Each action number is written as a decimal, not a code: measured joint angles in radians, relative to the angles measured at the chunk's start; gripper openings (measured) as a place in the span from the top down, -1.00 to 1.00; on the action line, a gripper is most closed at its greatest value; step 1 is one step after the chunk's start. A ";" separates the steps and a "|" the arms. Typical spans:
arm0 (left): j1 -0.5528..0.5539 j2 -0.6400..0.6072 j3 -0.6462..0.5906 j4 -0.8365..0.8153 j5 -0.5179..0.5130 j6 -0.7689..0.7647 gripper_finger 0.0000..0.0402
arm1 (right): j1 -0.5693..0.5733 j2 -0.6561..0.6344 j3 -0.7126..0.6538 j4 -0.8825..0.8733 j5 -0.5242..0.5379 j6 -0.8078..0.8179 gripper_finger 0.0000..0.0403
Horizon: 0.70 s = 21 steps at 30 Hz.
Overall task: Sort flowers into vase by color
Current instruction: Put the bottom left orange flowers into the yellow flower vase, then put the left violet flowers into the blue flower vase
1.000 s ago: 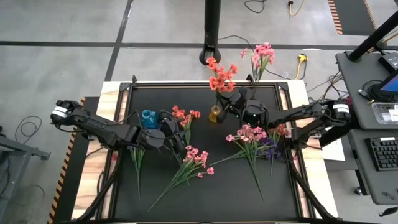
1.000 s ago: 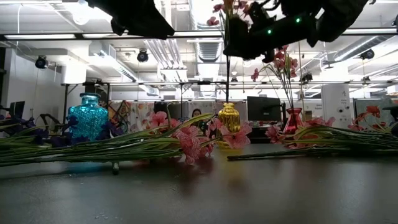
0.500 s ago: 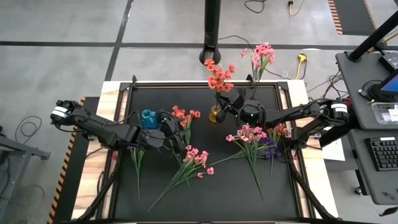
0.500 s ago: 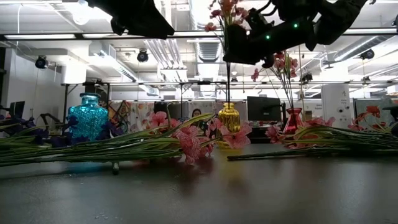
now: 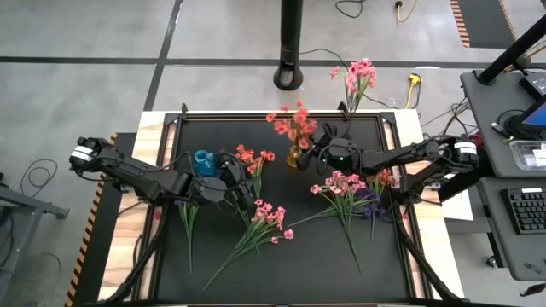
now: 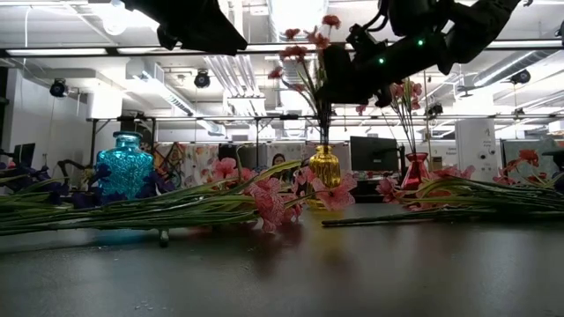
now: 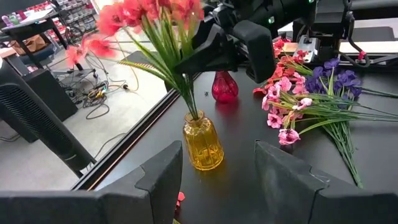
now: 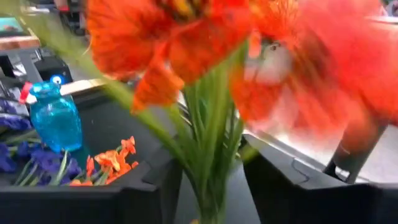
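the orange-red spray (image 5: 294,124) is seen upper centre of the high view, stems already in the yellow vase (image 7: 203,142), let go by the right claw (image 5: 322,147), its open fingers still around them; that claw can now back away. the left claw (image 5: 232,175), fingers apart, waits beside the blue vase (image 5: 203,160) on the table (image 5: 324,256)

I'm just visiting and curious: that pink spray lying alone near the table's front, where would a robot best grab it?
Probably on the bare green stem of the pink spray, below the blossoms: it lies flat and thin, with open table on both sides. Coming straight down, fingers across the stem, should avoid crushing the flower heads. The left gripper is nearer.
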 joint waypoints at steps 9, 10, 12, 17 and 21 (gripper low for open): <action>-0.001 0.000 0.000 -0.001 0.002 -0.012 0.09 | 0.028 -0.025 0.000 -0.137 -0.001 0.014 -0.12; -0.002 0.000 0.000 -0.003 0.011 -0.018 0.09 | 0.035 -0.035 0.000 -0.162 -0.001 0.014 -0.15; -0.004 0.000 0.000 -0.015 0.021 -0.036 0.09 | 0.050 -0.059 0.000 -0.217 -0.001 0.027 -0.19; -0.005 -0.005 0.000 -0.024 0.046 -0.080 0.09 | 0.085 -0.129 0.000 -0.365 -0.002 0.093 -0.25; -0.008 -0.010 0.009 -0.044 0.147 -0.167 0.09 | 0.125 -0.179 0.000 -0.478 -0.004 0.138 -0.26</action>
